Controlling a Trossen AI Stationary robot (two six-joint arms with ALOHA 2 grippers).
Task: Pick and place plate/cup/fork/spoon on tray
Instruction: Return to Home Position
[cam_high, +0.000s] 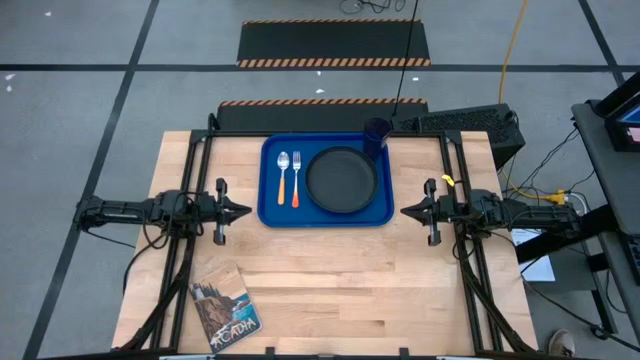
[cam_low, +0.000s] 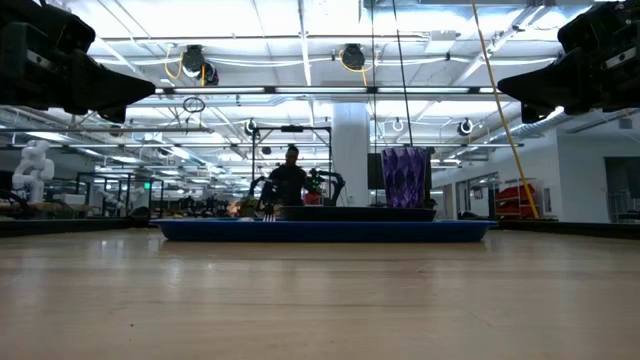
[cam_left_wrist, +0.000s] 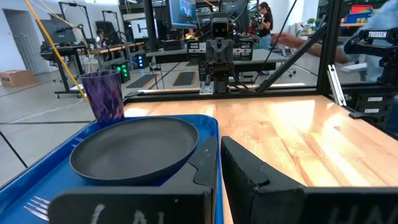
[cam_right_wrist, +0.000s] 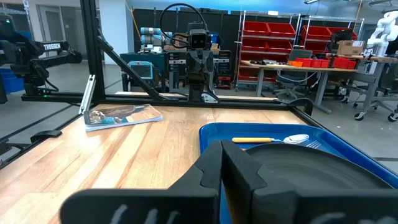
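Both arms are waiting at the sides of the wooden worktop (cam_high: 340, 270), the left gripper (cam_high: 243, 211) just off the left edge of the blue tray (cam_high: 272, 205) and the right gripper (cam_high: 407, 210) just off its right edge, each with fingers pressed nearly together and holding nothing, touching nothing. The tray is sitting at the far-middle of the worktop, carrying the black plate (cam_high: 342, 179) at its centre-right, the purple cup (cam_high: 376, 134) standing upright in its far right corner, and the spoon (cam_high: 283, 174) and fork (cam_high: 296, 176) lying side by side along its left side, spoon outermost. A picture booklet (cam_high: 224, 306) is lying near the worktop's near left corner.
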